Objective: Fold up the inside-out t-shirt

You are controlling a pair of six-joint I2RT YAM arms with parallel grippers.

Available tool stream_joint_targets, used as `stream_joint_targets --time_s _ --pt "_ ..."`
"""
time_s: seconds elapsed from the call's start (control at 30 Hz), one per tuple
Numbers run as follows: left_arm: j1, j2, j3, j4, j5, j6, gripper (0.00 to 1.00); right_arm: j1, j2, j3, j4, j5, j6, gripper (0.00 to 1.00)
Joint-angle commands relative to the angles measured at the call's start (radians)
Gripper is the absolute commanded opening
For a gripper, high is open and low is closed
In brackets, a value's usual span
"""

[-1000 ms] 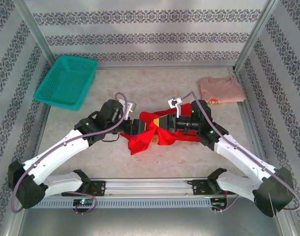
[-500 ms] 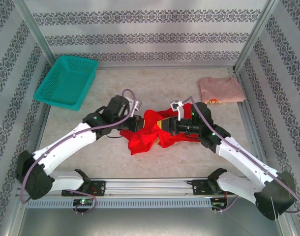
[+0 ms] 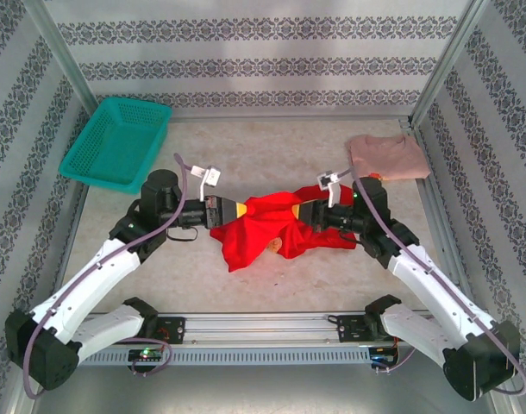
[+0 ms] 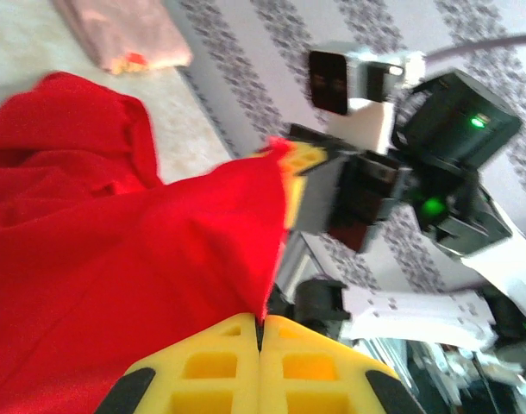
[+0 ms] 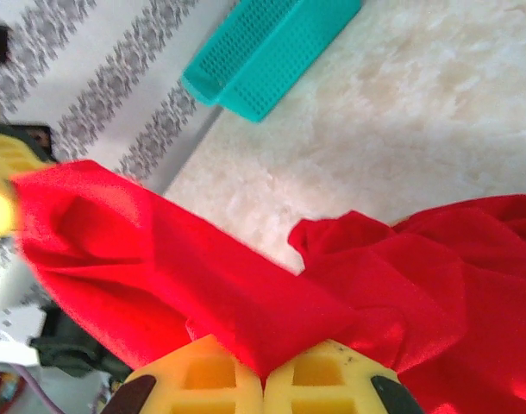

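Observation:
The inside-out t-shirt is a bright red cloth, stretched in a crumpled band between both grippers over the table's middle. My left gripper is shut on its left edge. In the left wrist view the red cloth runs into the closed yellow fingertips. My right gripper is shut on the shirt's right part. Seen from the right wrist, a red fold is pinched between the yellow fingertips. The shirt's lower part sags onto the table.
A teal basket stands at the back left, also seen as the basket from the right wrist. A folded pale pink shirt lies at the back right. Metal frame posts and patterned walls enclose the table.
The left gripper has shut on the shirt's edge. The right gripper has pulled away from the left, going right, stretching the red cloth wider between them.

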Motion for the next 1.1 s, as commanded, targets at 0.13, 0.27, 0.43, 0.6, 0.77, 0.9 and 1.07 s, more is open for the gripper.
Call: stream_joint_targets --time_s 0.13,0.27,0.43,0.6,0.77,0.9,1.07 --pt "0.071 0.023 -0.043 -0.132 -0.132 0.028 0.0 -0.062 -0.07 -0.019 0.127 -0.183 0.103 0.0" --pt "0.072 0.051 -0.032 -0.134 -0.093 0.068 0.0 -0.061 -0.058 -0.033 0.147 -0.181 0.122 0.0" --pt "0.061 0.048 -0.045 -0.03 0.029 0.059 0.0 0.0 -0.002 -0.012 0.061 -0.114 0.05 0.0" --pt "0.042 0.071 -0.033 -0.112 0.022 0.096 0.0 0.079 0.05 0.027 -0.104 0.015 -0.052 0.0" --pt "-0.014 0.154 0.036 -0.397 -0.168 0.214 0.0 0.137 0.042 -0.001 -0.14 0.061 -0.064 0.0" --pt "-0.039 0.184 0.034 -0.454 -0.263 0.23 0.07 0.155 0.0 -0.042 -0.119 0.073 -0.051 0.0" --pt "-0.041 0.171 0.013 -0.425 -0.274 0.231 0.19 0.164 -0.017 -0.061 -0.1 0.065 -0.041 0.0"
